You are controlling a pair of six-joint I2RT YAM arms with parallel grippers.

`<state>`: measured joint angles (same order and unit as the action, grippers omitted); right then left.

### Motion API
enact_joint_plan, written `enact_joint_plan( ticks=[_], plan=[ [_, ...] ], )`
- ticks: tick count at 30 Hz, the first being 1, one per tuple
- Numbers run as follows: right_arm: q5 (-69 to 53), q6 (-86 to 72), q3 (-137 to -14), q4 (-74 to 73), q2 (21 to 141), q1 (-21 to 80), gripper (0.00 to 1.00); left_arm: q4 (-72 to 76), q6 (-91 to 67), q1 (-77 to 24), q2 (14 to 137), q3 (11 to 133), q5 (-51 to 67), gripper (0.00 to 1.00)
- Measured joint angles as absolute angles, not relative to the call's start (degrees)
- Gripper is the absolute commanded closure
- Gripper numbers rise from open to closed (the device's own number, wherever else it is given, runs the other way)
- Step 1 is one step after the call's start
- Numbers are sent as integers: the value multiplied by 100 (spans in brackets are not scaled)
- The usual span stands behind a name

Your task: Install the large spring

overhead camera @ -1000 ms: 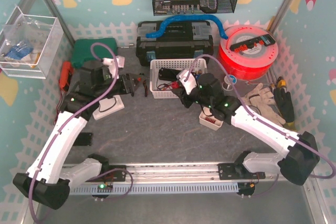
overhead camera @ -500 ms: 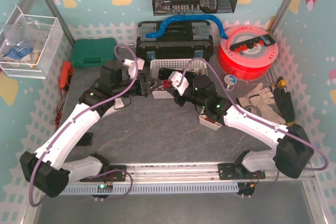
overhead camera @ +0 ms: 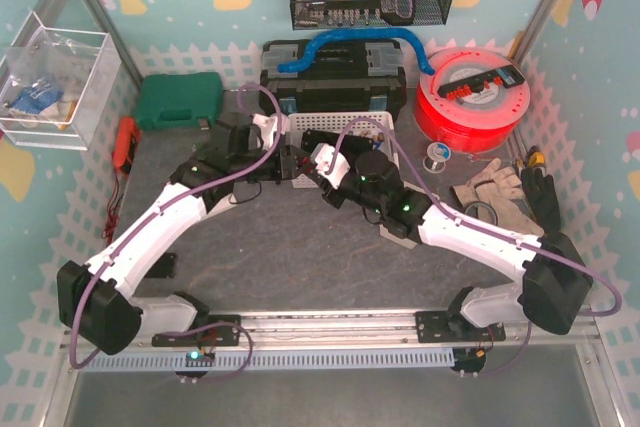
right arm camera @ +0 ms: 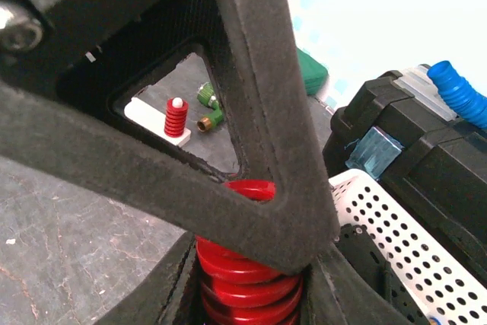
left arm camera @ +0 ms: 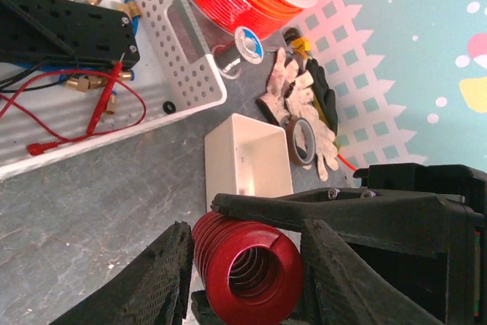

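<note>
The large spring (left arm camera: 245,275), red and thick-coiled, hangs above the worktop (overhead camera: 300,257) toward the middle of its back edge, just in front of the white perforated basket (left arm camera: 179,51). Both arms meet on it. The right tool (right arm camera: 249,264) is clamped tight around its coils. The left tool (left arm camera: 247,227) has a finger on each side of it, very close, but I cannot tell whether they press on it. It looks like a handover or a re-grip in mid-air, probably so that one arm gets the spring end-on for fitting.

Through a cut-out in the black finger that crosses the right wrist view, a white plate (right arm camera: 156,121) lies on the worktop with a small red spring (right arm camera: 175,116) upright on a peg. That plate may be the fixture.

The worktop is dark grey and stone-patterned. A small white box (left arm camera: 247,154) lies just in front of the basket, with gloves (overhead camera: 495,187) nearer the right edge. A black toolbox (overhead camera: 330,82) and a red spool (overhead camera: 470,97) line the back edge, with a green case (overhead camera: 178,99) toward the back left corner. The surrounding walls are teal, printed with mushrooms and a white fence.
</note>
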<state>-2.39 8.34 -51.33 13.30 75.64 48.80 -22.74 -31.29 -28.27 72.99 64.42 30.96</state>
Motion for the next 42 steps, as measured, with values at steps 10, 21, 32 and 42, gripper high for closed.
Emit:
enact_joint_plan(
  ticks=[10,21,32,42],
  plan=[
    [202,810,-5133,1433,7564,5000,96,-2237,-3133,-2827,7389,6442,3330,56],
    [303,816,-5135,1406,7638,5004,86,-2235,-3083,-2810,7491,6442,3369,94],
    [423,696,-5048,1424,7553,5065,2,-2467,-3155,-2687,7485,6462,3037,100],
    [1026,58,-3887,1240,6184,5070,1,-3726,-3562,-1833,7105,6576,904,100]
  ],
)
